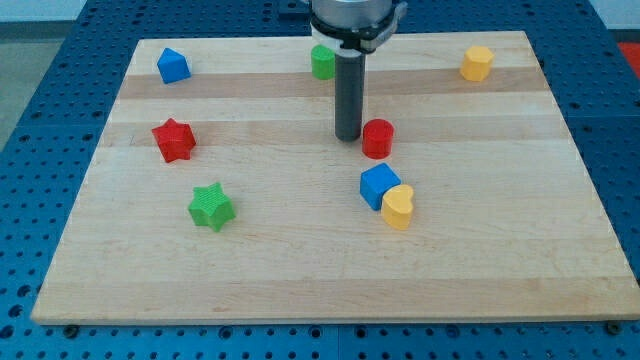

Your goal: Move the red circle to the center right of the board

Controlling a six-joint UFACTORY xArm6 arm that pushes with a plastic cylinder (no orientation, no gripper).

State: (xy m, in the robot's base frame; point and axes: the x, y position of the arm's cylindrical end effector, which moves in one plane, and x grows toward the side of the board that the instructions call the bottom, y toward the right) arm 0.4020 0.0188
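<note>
The red circle (377, 138) is a short red cylinder standing a little right of the board's middle. My tip (348, 137) rests on the board just left of the red circle, close beside it; I cannot tell if they touch. The dark rod rises from the tip to the arm's head at the view's top.
A blue cube (379, 186) and a yellow heart (398, 207) sit together just below the red circle. A green block (322, 62) stands behind the rod at the top. A red star (174, 139), green star (211, 206), blue block (172, 65) and yellow block (477, 62) lie farther off on the wooden board (500, 260).
</note>
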